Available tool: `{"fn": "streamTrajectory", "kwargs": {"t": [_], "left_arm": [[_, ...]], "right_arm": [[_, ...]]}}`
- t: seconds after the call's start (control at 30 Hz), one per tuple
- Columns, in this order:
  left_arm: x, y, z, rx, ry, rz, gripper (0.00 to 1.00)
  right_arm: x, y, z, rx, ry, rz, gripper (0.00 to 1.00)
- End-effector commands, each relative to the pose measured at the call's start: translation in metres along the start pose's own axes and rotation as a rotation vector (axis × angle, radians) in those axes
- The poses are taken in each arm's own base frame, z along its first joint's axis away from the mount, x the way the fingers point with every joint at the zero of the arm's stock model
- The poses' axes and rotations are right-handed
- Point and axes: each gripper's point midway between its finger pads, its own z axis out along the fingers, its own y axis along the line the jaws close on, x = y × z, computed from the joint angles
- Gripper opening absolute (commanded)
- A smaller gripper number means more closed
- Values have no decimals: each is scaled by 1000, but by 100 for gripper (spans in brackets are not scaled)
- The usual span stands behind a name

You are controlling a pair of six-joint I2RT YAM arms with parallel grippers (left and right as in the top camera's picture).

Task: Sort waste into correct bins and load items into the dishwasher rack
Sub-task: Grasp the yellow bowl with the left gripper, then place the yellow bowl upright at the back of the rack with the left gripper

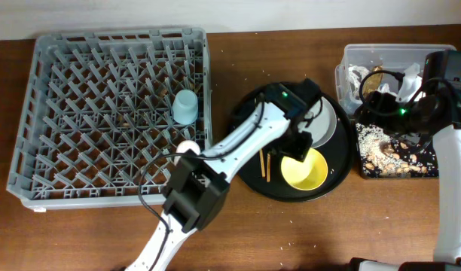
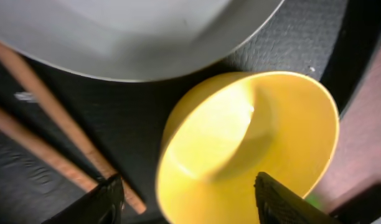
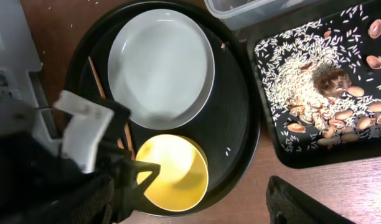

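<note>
The yellow bowl [image 1: 304, 169] sits at the front of a round black tray [image 1: 249, 113], beside the white plate [image 1: 326, 124] and two wooden chopsticks [image 1: 264, 165]. My left gripper [image 1: 298, 144] is open just over the bowl's near rim. In the left wrist view [image 2: 193, 202] one finger is by a chopstick [image 2: 53, 124] and the other over the bowl [image 2: 253, 137]. My right gripper [image 3: 197, 205] is open and empty, high above the tray's right edge. A light-blue cup [image 1: 185, 108] and a pink-white cup [image 1: 187, 145] are at the grey rack's [image 1: 102, 113] right side.
The clear tub [image 1: 351, 56] at the back right holds white napkins [image 1: 411, 71] and a brown-gold wrapper [image 1: 373, 75]. The shallow black tray [image 3: 315, 158] in front of it holds rice and brown bits [image 3: 309, 81]. A few grains lie on the round black tray.
</note>
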Motion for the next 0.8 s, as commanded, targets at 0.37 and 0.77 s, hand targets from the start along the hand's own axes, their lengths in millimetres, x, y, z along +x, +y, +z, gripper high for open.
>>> {"fn": "streamTrajectory", "kwargs": {"t": [0.37, 0.77], "left_arm": [[-34, 100, -130, -420, -206, -73, 0], [-83, 359, -263, -1354, -733, -650, 0]], "right_arm": [[-2, -3, 0, 19, -5, -2, 98], [-2, -3, 0, 18, -5, -2, 98]]}}
